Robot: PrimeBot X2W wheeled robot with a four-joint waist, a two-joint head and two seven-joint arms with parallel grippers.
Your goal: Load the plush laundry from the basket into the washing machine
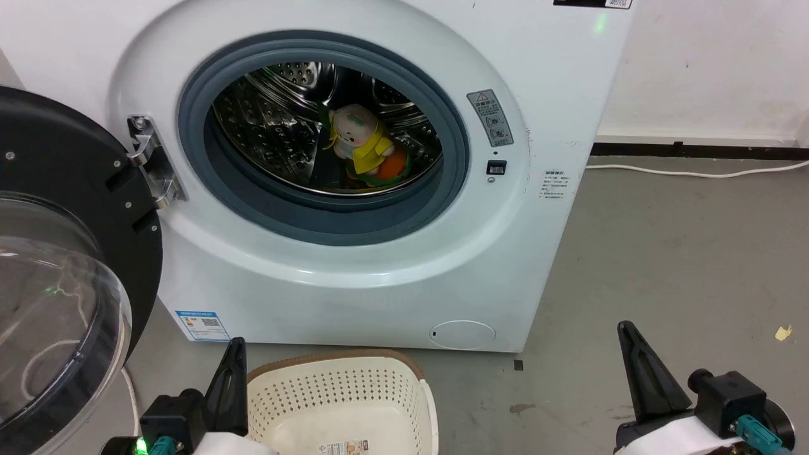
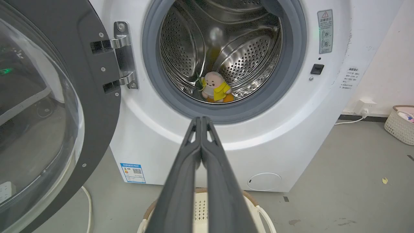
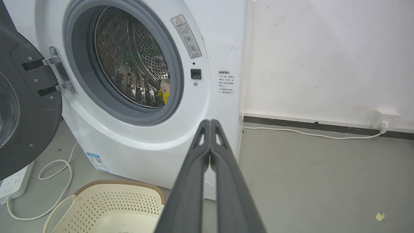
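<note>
from my console i see the small stuffed doll point(image 1: 363, 148), with its cream-pink head, yellow top and orange bottom, lying inside the shiny steel drum point(image 1: 265, 139) of the large white front-loading washing machine point(image 1: 354, 303). it lies low in the drum, right of centre in the head view. the black-framed round glass door point(image 1: 63, 139) stands swung wide open on its hinge at the left.

the cream-white perforated plastic basket point(image 1: 335, 361) with a brown rim sits on the grey floor point(image 1: 663, 265) just in front of the machine, with a paper label point(image 1: 344, 447) on its bottom.

my left gripper point(image 2: 201, 120) has its two long dark fingers point(image 2: 181, 187) pressed together with nothing between them. in the left wrist view they lie over the basket and point at the lower edge of the grey rubber door seal point(image 2: 226, 111). my right gripper point(image 3: 210, 122) is likewise closed tight on nothing, its tips aimed towards the machine's right front corner.

in the head view both grippers sit low. the left is just beside the basket's left rim and the right is well apart from it, over bare floor. a white cable point(image 1: 695, 172) runs along the base of the wall to the right of the machine, and a small yellow scrap point(image 1: 784, 332) lies on the floor near the right gripper.
</note>
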